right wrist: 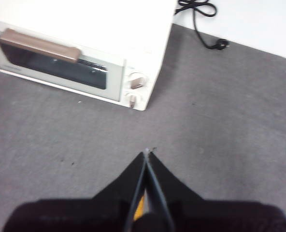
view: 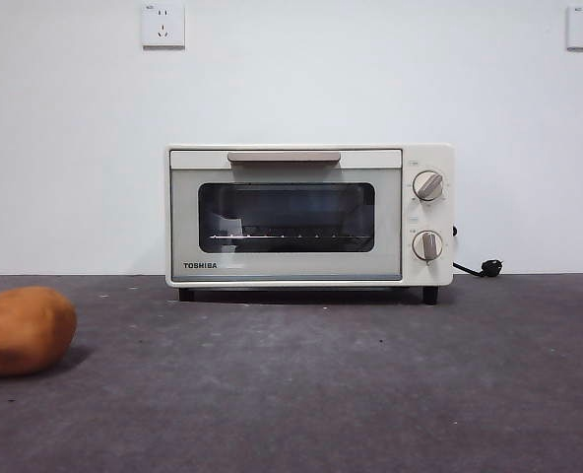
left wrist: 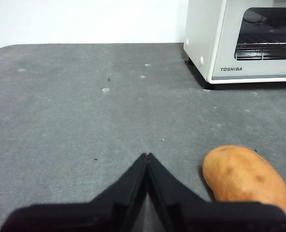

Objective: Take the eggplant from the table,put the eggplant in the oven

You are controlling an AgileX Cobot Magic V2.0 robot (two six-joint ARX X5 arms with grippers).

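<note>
With door shut, eggplant in oven (view: 309, 215)

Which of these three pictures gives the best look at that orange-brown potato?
The left wrist view: the potato lies almost whole on the table, beside the shut left gripper. The front view cuts it off at the picture's edge. The right wrist view shows none of it.
</note>
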